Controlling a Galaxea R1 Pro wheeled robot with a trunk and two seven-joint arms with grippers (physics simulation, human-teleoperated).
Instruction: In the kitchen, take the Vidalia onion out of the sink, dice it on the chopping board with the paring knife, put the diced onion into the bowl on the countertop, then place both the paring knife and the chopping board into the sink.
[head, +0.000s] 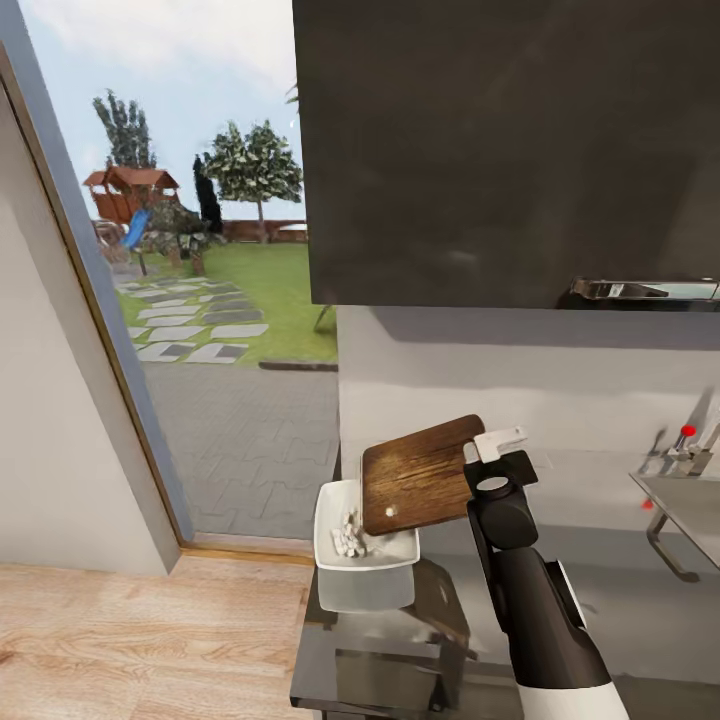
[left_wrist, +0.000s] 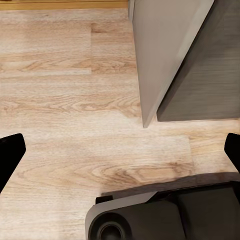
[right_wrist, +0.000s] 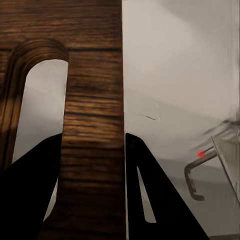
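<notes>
My right gripper (head: 478, 462) is shut on the slot-handle end of the dark-brown chopping board (head: 420, 475), holding it tilted above the white bowl (head: 330, 505). In the right wrist view the two black fingers (right_wrist: 145, 170) clamp the board (right_wrist: 92, 75) beside its slot. Pale diced onion (head: 350, 538) lies in the bowl, and one small piece (head: 388, 511) clings to the board's lower part. The bowl stands at the left end of the grey countertop (head: 610, 600). The sink (head: 690, 505) with its faucet and red knob (head: 686, 432) is at far right. My left gripper (left_wrist: 122, 147) is open above the wooden floor. The paring knife is out of view.
A dark upper cabinet (head: 500, 150) hangs right above the board. A glass door (head: 200, 300) to the garden stands left of the counter end. Wooden floor (head: 150, 640) lies below left. The robot's base (left_wrist: 165, 215) and a cabinet corner (left_wrist: 165, 60) appear in the left wrist view.
</notes>
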